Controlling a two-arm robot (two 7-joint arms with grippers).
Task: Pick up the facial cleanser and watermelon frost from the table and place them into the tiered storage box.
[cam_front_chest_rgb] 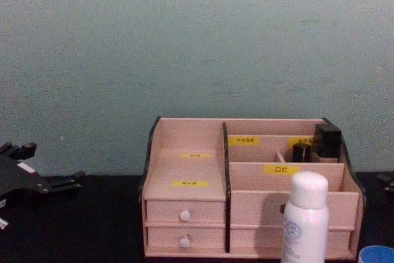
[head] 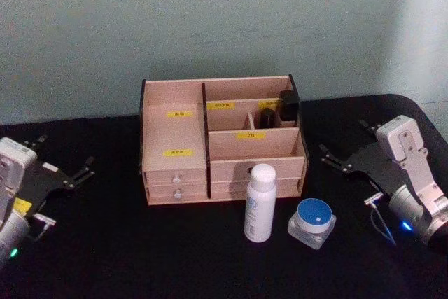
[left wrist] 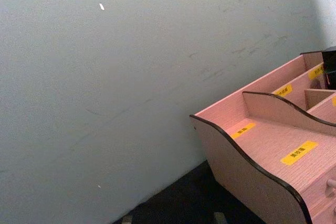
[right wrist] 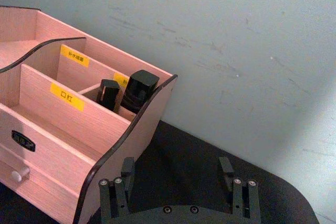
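Note:
The tiered storage box [head: 175, 134], pale pink wood with yellow labels and small white-knobbed drawers, stands at the table's middle against the wall [cam_front_chest_rgb: 184, 177] [left wrist: 262, 145] [right wrist: 63, 114]. Just in front of its right half stands a white bottle with a white cap [head: 260, 203] [cam_front_chest_rgb: 306, 220], likely the facial cleanser. To its right sits a squat clear jar with a blue lid [head: 313, 222] [cam_front_chest_rgb: 377, 254], likely the watermelon frost. My left gripper [head: 66, 196] [cam_front_chest_rgb: 46, 167] rests open at the left edge of the table. On the right, my right gripper [head: 355, 181] [right wrist: 177, 171] is open beside the box, holding nothing.
Two black items [head: 288, 105] [right wrist: 139, 90] stand in the box's back right compartments. The table [head: 140, 257] is covered in black cloth, with a pale wall [head: 224, 19] close behind the box. Open cloth lies on either side of the box and in front of it.

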